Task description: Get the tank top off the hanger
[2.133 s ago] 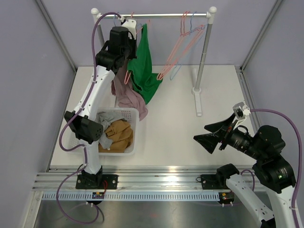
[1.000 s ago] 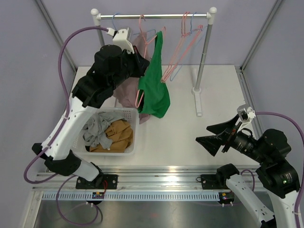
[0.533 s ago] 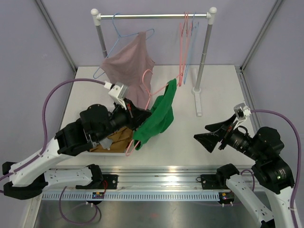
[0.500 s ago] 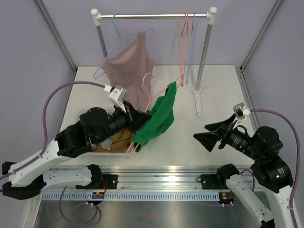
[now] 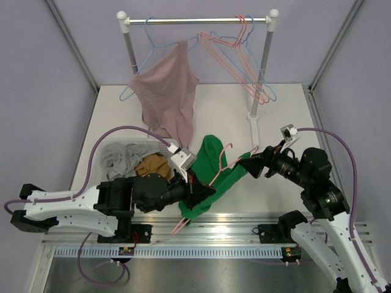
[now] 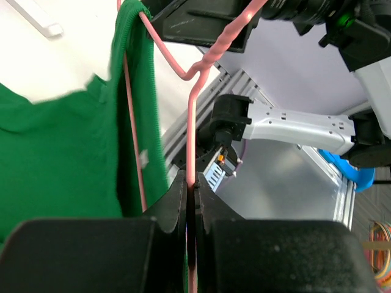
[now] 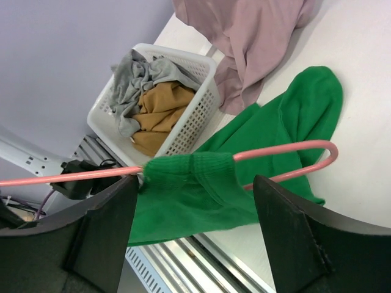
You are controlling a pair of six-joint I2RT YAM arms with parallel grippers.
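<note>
white basket (image 5: 131, 143) sits left on the table (image 5: 232, 116), grey cloth (image 5: 119, 160) and tan cloth (image 5: 153, 166) inside. behind it a mauve top (image 5: 168, 91) hangs on a blue hanger (image 5: 125, 94) from the rack rail (image 5: 195, 20), hem down near the basket's back corner. left arm lies low along the near edge, reaching right past the basket. left gripper (image 5: 206, 190) is clenched on the pink hanger (image 5: 218, 169); its wrist view shows the wire pinched tight between the two closed jaws. pink hanger is off the rail and tilted, hook end up toward the right, low end down by the near rail. green tank top (image 5: 209, 155) is not yet off it: one strap (image 7: 183, 170) is bunched over the hanger's wire, and the rest of the cloth drapes down and lies partly on the table just right of the basket, between the two grippers. right gripper (image 5: 250, 166) comes in from the right at the hanger's upper end, still fairly open, closing around the strap and wire. in its wrist view the strap and pink wire cross the gap between the fingers (image 7: 104, 226); cannot tell if a pad touches the cloth. far right on the rail, spare hangers (image 5: 244, 61), pink and blue, hang bunched near the right post (image 5: 263, 73).
</note>
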